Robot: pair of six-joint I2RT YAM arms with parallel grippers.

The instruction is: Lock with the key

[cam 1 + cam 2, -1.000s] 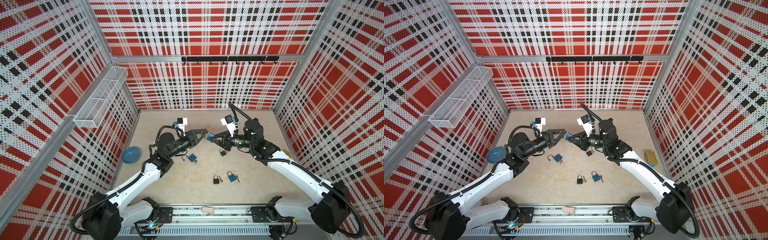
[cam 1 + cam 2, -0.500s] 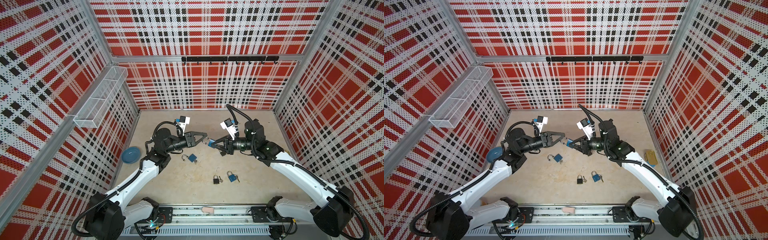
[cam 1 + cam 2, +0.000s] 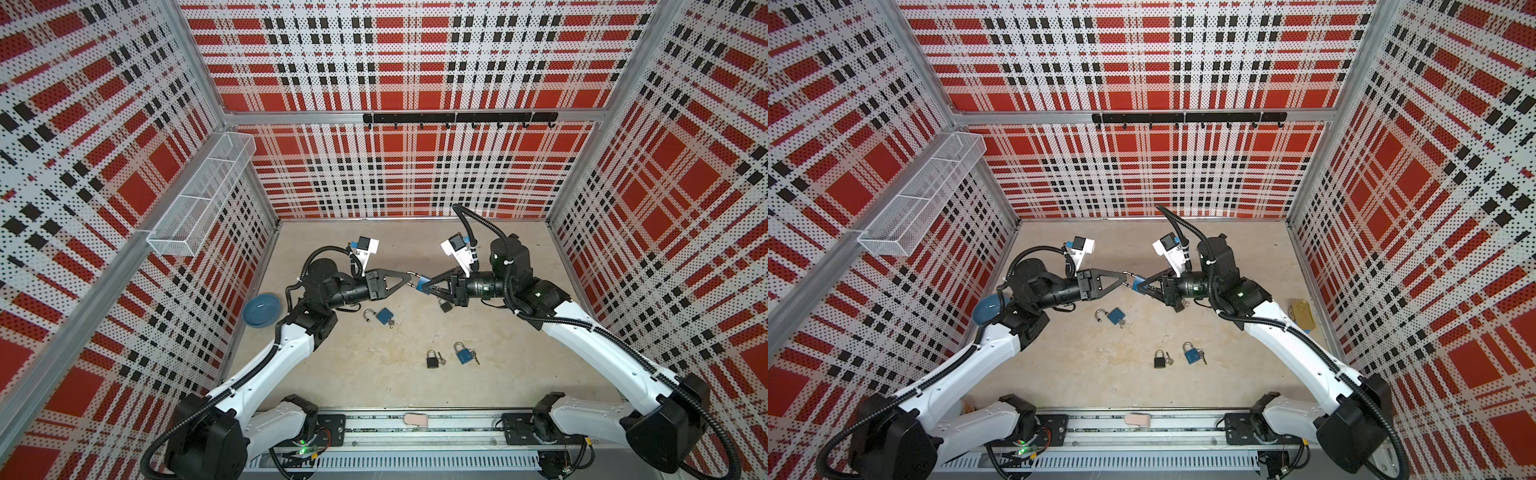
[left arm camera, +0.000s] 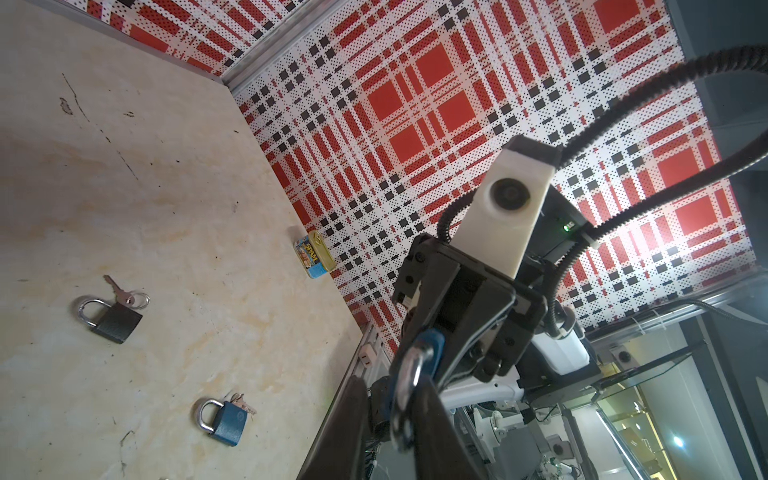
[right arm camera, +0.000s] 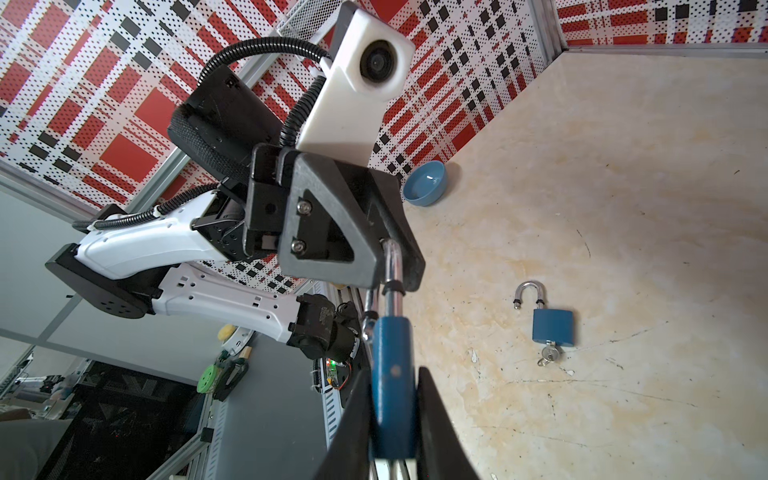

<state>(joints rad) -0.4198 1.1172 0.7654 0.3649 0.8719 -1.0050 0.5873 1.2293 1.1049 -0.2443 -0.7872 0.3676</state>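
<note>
A blue padlock (image 3: 423, 286) (image 3: 1139, 286) hangs above the table's middle. My right gripper (image 3: 429, 287) (image 5: 392, 376) is shut on its body (image 5: 392, 365). The silver shackle (image 5: 391, 266) (image 4: 409, 374) stands open, one leg free of the body. My left gripper (image 3: 411, 279) (image 4: 388, 388) has its jaws narrow around the shackle. The right wrist view shows them tight on it, while the left wrist view shows a small gap at one finger. The held padlock's key is hidden.
An open blue padlock (image 3: 384, 316) (image 5: 552, 326) lies on the table with a key (image 5: 548, 355) in it. Nearer the front lie a black padlock (image 3: 432, 359) and a shut blue one (image 3: 463, 355), each with keys. A dark padlock (image 3: 445, 306) sits under my right gripper. A blue bowl (image 3: 262, 309) is at the left and a Spam can (image 4: 314, 253) at the right wall.
My left jaws have narrowed steadily from partly open. The two grippers drew slightly apart, then met again, with the shackle now between the left fingers. The right gripper kept its hold.
</note>
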